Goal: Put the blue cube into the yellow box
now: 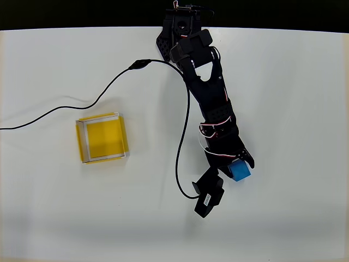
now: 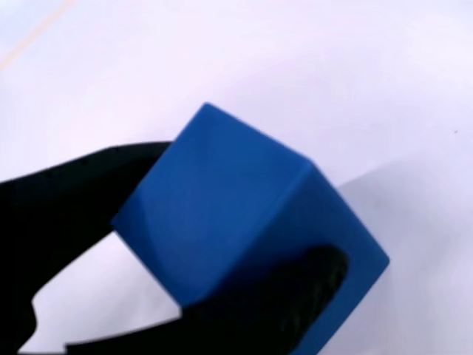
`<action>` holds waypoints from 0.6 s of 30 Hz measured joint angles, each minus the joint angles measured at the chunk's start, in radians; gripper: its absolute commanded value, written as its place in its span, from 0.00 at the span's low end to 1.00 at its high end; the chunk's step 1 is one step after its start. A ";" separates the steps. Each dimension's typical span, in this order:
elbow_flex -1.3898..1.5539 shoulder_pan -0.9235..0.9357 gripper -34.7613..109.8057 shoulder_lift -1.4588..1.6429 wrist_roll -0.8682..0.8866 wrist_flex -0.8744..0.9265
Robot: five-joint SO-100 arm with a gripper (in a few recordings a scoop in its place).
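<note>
Blue cube [image 2: 244, 222] between closing jaws; overhead adds yellow box [image 1: 102, 137], well apart.

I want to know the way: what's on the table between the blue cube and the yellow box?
In the overhead view, a black cable crosses between the blue cube and the yellow box; otherwise bare white table.

The black arm [image 1: 210, 103] reaches from its base at the table's far edge, in the overhead view, down toward the near right part of the table. Its gripper [image 1: 238, 166] is closing on the cube [image 1: 240, 171]. In the wrist view, black fingers [image 2: 66, 200] close in on the cube [image 2: 244, 214] from two sides.
</note>
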 measured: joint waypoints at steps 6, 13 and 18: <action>-0.002 -0.005 0.35 -0.009 -0.014 0.014; -0.014 0.035 0.32 -0.015 -0.071 0.026; -0.014 0.103 0.32 0.015 -0.092 0.075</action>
